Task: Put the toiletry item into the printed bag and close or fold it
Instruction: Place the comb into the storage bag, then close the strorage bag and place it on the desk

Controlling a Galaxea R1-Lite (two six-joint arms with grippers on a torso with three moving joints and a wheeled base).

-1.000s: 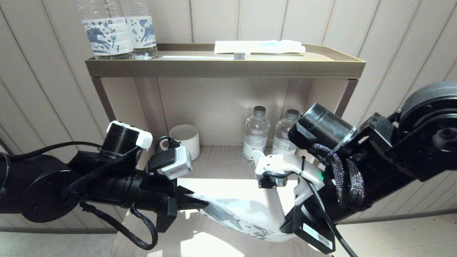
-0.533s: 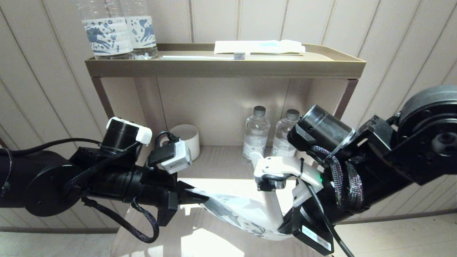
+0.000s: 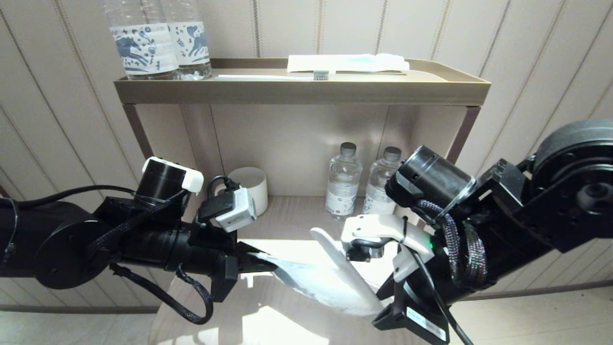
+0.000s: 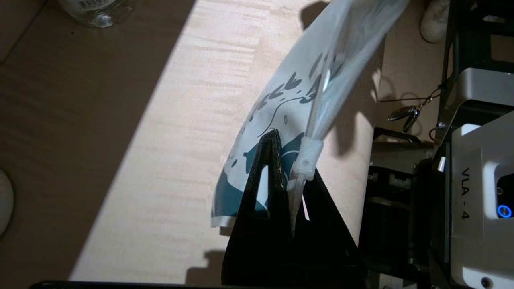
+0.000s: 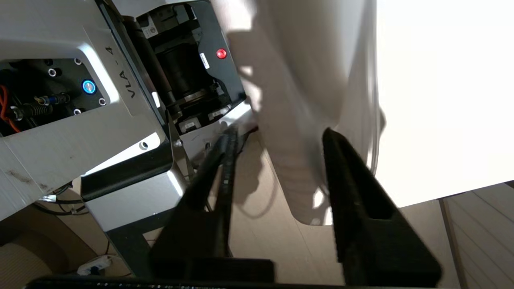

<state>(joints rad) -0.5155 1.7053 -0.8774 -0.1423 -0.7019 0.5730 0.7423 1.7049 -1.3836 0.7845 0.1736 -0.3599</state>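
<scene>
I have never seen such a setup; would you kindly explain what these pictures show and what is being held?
This is a two-armed robot. One picture looks down from its head; the other two come from cameras on its wrists. The left hand is pinched shut on one end of the printed bag, above the table. The right hand has its fingers apart on either side of the white comb, which leans across the bag; whether it is inside, I cannot tell. Behind stand a white cup and two small bottles; the top shelf holds two larger bottles, a toothbrush and a wrapped packet.
</scene>
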